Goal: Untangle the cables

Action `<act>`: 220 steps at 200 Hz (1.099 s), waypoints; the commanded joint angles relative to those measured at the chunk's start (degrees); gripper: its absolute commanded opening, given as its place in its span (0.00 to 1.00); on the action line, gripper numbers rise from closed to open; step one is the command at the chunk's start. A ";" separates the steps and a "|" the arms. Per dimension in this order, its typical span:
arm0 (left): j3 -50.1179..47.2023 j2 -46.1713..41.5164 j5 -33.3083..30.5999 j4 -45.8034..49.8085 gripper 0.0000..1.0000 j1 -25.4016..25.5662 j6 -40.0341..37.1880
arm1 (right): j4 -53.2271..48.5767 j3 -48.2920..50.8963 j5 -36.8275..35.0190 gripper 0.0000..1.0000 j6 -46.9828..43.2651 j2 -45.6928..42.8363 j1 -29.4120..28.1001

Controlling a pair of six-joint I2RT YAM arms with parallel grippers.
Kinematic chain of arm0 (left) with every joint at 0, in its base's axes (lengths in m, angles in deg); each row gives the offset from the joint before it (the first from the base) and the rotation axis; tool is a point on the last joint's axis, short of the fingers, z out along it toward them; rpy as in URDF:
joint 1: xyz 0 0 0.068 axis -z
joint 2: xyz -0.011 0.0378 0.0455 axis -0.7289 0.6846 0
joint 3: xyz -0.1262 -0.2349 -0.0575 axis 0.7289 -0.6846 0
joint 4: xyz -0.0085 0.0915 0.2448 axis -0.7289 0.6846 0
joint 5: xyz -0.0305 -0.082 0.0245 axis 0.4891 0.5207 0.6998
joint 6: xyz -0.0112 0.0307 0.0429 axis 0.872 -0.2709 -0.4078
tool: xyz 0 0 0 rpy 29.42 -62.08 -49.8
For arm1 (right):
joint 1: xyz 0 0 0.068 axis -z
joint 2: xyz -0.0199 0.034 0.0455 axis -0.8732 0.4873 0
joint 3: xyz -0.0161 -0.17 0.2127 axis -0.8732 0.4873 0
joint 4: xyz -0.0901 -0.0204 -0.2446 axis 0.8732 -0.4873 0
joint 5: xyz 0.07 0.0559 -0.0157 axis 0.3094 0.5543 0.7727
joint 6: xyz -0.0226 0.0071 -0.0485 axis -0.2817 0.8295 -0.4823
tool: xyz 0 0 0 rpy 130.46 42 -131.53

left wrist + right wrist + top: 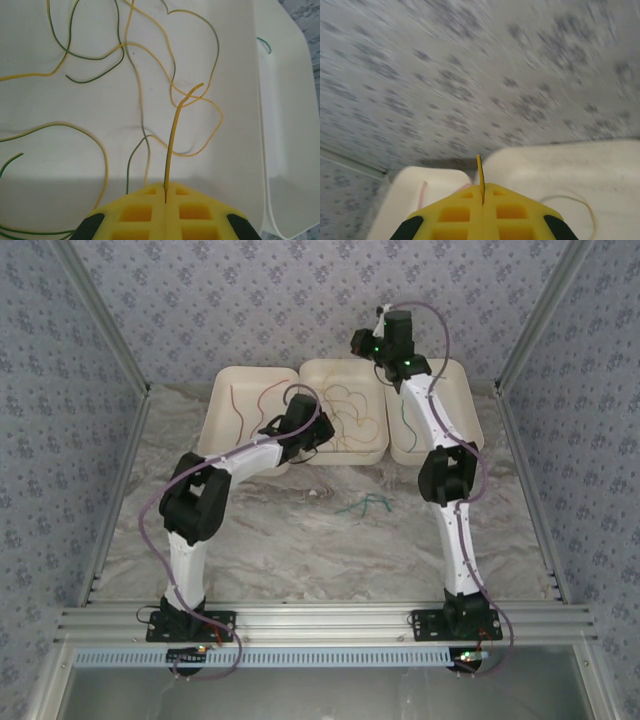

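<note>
Left tool (165,194) and right tool (482,192) each pinched shut on a thin wire.
There's a red cable (233,400) in the left tray (212,425), left tool's yellow-green strand (172,140) sticks out over the cables (350,410) tangled in the middle tray (350,461), right tool's yellow end (480,170) is lifted above the trays, green bits (365,505) on the tabletop (300,530).

top external: high at 6 o'clock, facing 12 o'clock, far
left wrist: close above middle tray (60,105) (320,375)
right wrist: faces wall (470,75)
shared: middle tray
</note>
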 commanded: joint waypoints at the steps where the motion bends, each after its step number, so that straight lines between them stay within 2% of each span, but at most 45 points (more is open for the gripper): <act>1: 3.22 0.99 0.22 2.19 0.00 -0.33 -0.53 | -3.28 -1.33 -2.80 0.00 -1.10 2.63 0.45; 68: 8.09 5.02 0.13 7.63 0.00 -1.35 -0.27 | -4.79 -0.21 -3.55 0.00 0.29 5.76 1.41; 75: 7.99 4.91 0.12 7.81 0.05 -1.33 -0.16 | -4.78 -0.41 -3.48 0.00 0.43 5.94 1.46; 80: 7.80 4.73 0.15 7.70 0.10 -1.32 -0.04 | -4.64 -0.70 -3.20 0.04 0.55 6.16 1.56; 100: 6.26 3.05 0.21 7.22 0.41 -1.11 0.07 | -5.90 -3.40 -1.74 0.30 1.01 7.33 1.85; 117: 5.21 1.28 -0.43 7.37 0.53 -0.94 0.00 | -7.24 -4.20 -1.30 0.41 0.55 6.83 1.85; 141: 5.37 -0.40 -1.15 8.34 0.61 -0.96 -0.88 | -8.29 -3.24 -1.78 0.46 -0.28 3.94 1.63; 187: 10.13 -0.80 -1.76 13.35 0.67 -1.80 -2.95 | -6.74 4.04 -3.22 0.47 -2.18 -5.08 1.34; 220: 11.07 -4.14 -3.11 15.35 0.73 -2.10 -4.44 | -0.55 18.87 -6.25 0.46 -3.84 -16.89 0.51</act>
